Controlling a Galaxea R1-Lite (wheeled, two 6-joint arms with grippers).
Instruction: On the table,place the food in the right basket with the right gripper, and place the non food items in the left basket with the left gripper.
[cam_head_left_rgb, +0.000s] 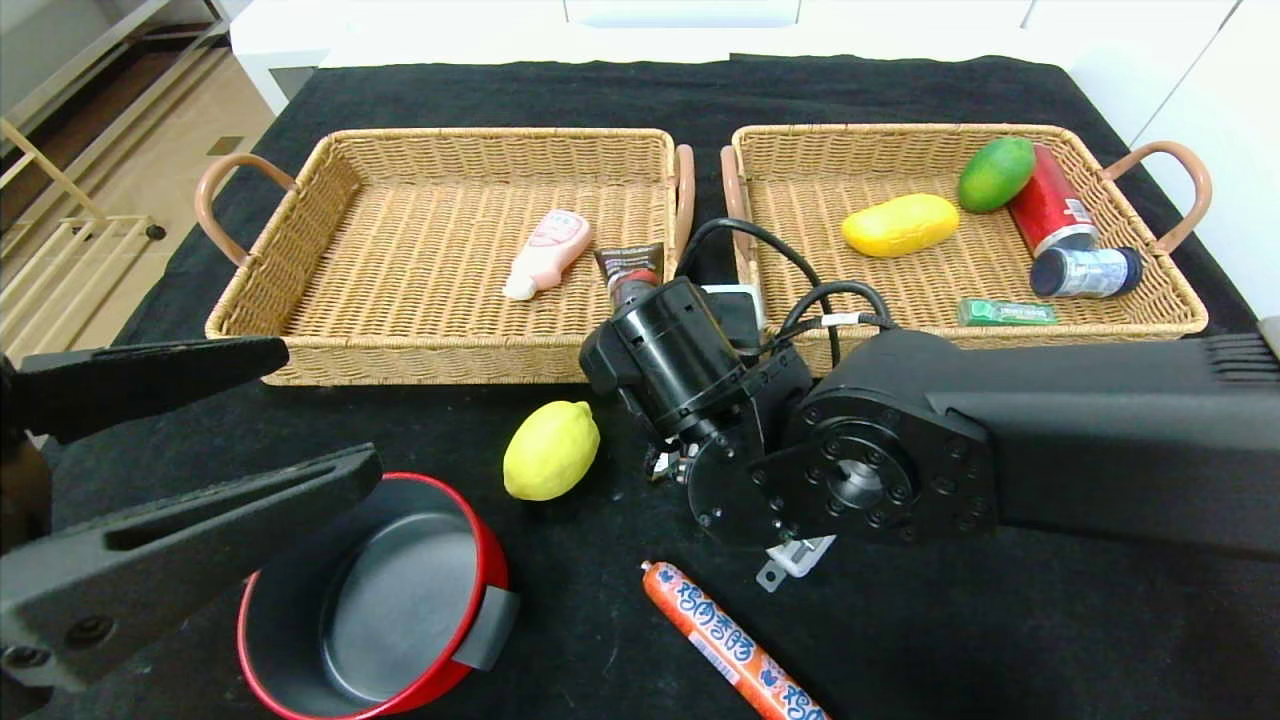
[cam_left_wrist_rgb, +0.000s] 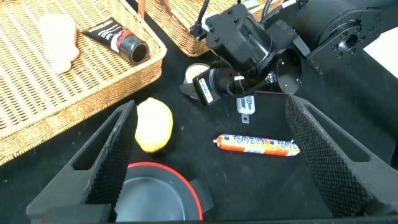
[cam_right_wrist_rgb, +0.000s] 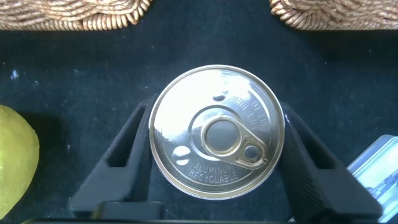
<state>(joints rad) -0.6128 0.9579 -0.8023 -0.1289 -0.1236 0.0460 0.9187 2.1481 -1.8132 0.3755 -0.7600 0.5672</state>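
Right wrist view shows the can (cam_right_wrist_rgb: 217, 132) upright on the desk (cam_head_left_rgb: 950, 620) before the baskets, between the right claw's (cam_right_wrist_rgb: 217, 165) pads, apparently touching both. If you lift before grip firms, it may slip. Left claw (cam_head_left_rgb: 170, 450) hovers spread above the pan (cam_head_left_rgb: 375, 600).

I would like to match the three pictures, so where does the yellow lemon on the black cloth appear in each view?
Head view: the lemon lies on the cloth in front of the left basket, beside the red pot.
Left wrist view: lemon between the basket corner and the pot rim.
Right wrist view: only its edge shows, beside the can.
Shared landmark: the left basket's woven wall.
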